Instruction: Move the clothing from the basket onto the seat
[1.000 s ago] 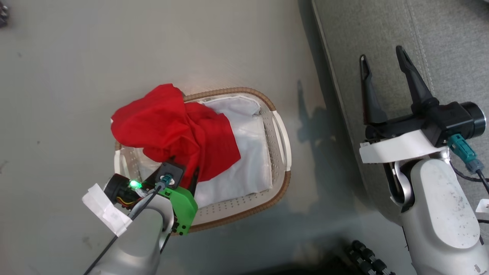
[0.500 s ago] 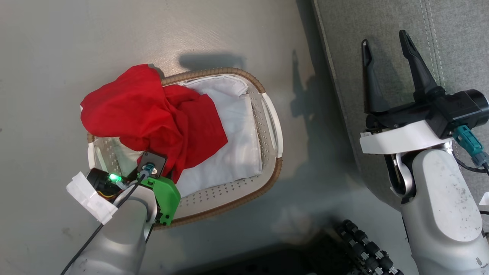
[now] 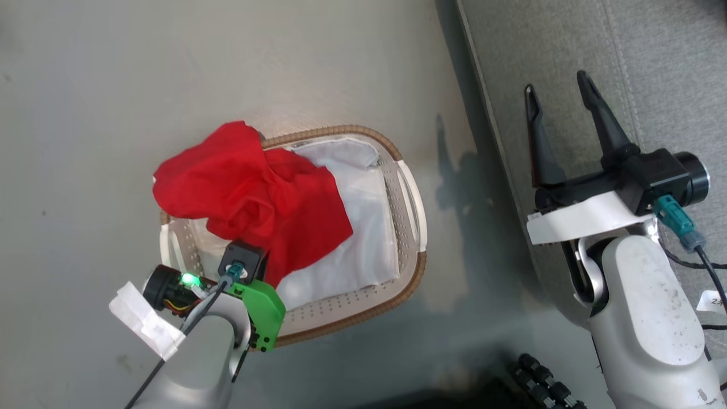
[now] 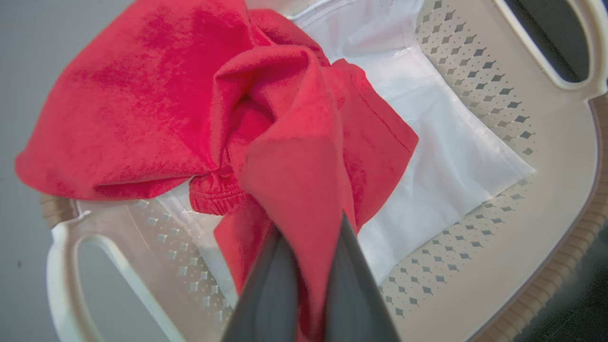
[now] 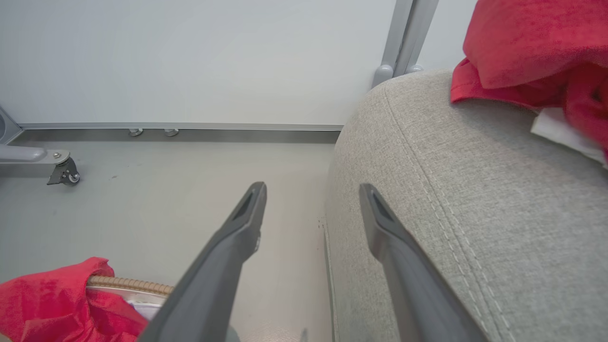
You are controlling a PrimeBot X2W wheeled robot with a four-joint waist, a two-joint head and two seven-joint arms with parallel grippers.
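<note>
A plain red garment of the clothing (image 3: 250,196) lies bunched over the far left end of the basket (image 3: 412,227), partly draped over its brown rim. In the left wrist view my left gripper (image 4: 311,228) is shut on a fold of this red garment (image 4: 266,118), which rises between the two fingers. My right gripper (image 3: 559,94) stands open over the edge of the grey seat (image 3: 653,68), holding nothing. In the right wrist view another red garment (image 5: 532,42) with a white part lies on the seat (image 5: 451,199).
The basket's white liner (image 3: 363,227) is bare on its right half. Grey floor (image 3: 170,68) surrounds the basket. A black ribbed part (image 3: 545,386) sits at the bottom edge. A wall and a castor foot (image 5: 64,173) lie beyond the floor.
My left gripper has closed on the red garment in the basket. The head camera has shifted, so the whole picture moves. The right gripper stays open.
</note>
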